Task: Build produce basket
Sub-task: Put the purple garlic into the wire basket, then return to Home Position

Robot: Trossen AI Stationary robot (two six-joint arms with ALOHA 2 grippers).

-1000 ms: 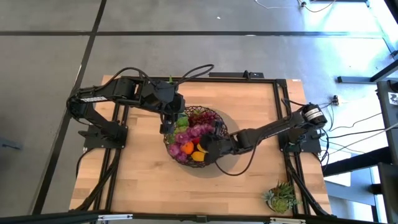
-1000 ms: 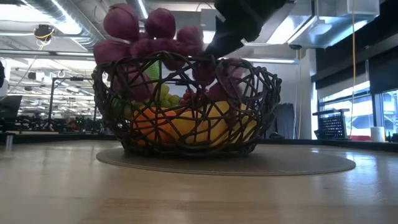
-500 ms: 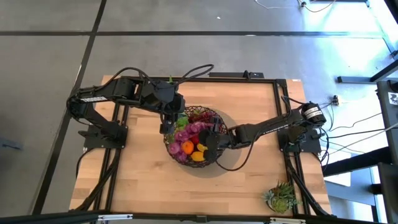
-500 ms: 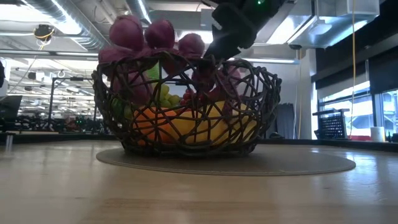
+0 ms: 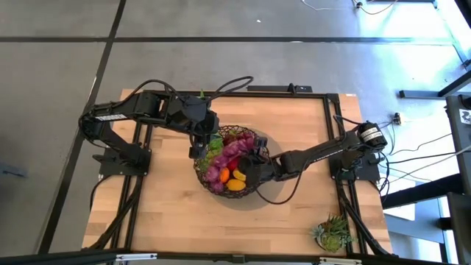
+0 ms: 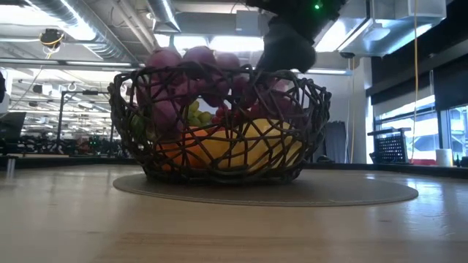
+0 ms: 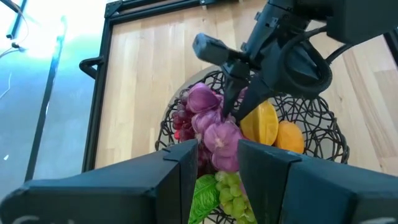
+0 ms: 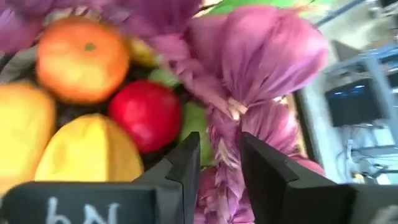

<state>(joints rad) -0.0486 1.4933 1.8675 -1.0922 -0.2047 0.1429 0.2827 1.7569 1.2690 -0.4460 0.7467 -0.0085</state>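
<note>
The basket (image 5: pixel 252 188) is a dark wire-mesh bowl on a grey mat at mid table. It holds an orange (image 8: pixel 81 59), a red apple (image 8: pixel 146 115), yellow fruit (image 7: pixel 261 121), green grapes (image 7: pixel 231 194) and a green leaf (image 7: pixel 202 194). A purple bunch (image 5: pixel 224 158) of big bulbs on a plaited stalk lies on top, its bulbs at rim height (image 6: pixel 183 62). My right gripper (image 5: pixel 254 157) reaches into the basket from the right and is part open around that bunch. My left gripper (image 5: pixel 199 147) hangs open above the basket's left rim, touching nothing. My right gripper has the purple bunch's plaited stalk (image 8: pixel 222 146) loosely between its two fingers, which lie across the stalk. It comes slanting down from the table's right side (image 7: pixel 230 102). The bulbs (image 7: pixel 211 127) rest on the other produce inside the basket.
A spiky green succulent (image 5: pixel 333 232) stands near the table's near right corner. The grey mat (image 6: pixel 351 191) spreads past the basket's foot. Black frame rails (image 5: pixel 335 140) run along the table's left, right and far edges. Bare wood lies at the near side.
My right gripper has shifted a little toward the far edge, loosening its hold. The purple bunch, which stood well above the basket's rim, has sunk into the basket and now lies about level with the rim.
</note>
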